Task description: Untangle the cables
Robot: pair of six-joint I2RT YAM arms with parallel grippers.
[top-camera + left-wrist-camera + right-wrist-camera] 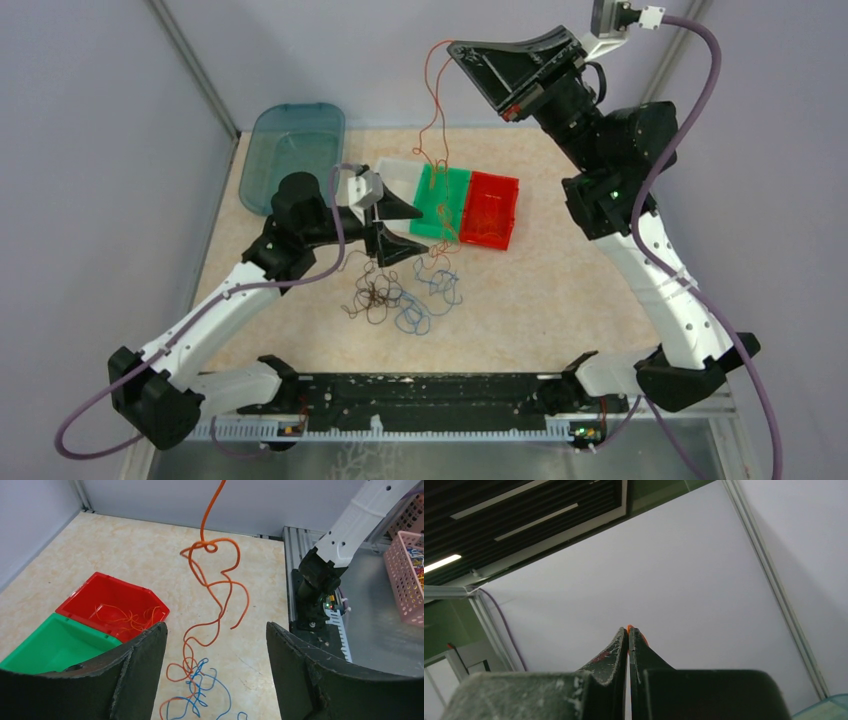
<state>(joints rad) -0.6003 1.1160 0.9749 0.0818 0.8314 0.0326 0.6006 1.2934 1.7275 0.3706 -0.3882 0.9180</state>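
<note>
Upper centre of the top view, your right gripper [452,46] sits high above the table [540,300], jaws pinched tight on one end of the red-orange wire [210,546]. Its own wrist camera shows a speck of orange at the closed fingertips, with wall behind. From that grip the wire drops in loose kinks down the middle of the frame, past the row of bins, to the rest of the cables [400,298] on the table just below centre. That heap is a dark brown wire [377,296] curled on the left and a blue wire [428,302] looped on the right, the two touching. The red-orange strand's lower end runs into the blue loops; you cannot tell whether it is knotted there. Your left gripper [408,228] hovers left of centre, well above the table, jaws spread wide and gripping nothing. In its wrist view the orange wire hangs between the two fingers [142,670] without clearly touching either, with a small knot near the top of that frame. Behind the heap stand a white bin [398,172], a green bin [458,190] and a red bin [495,180] side by side, with thin orange strands in the red one. A teal open bin stands at the upper left. A pink basket [405,570] sits at the right edge of the left wrist view.
</note>
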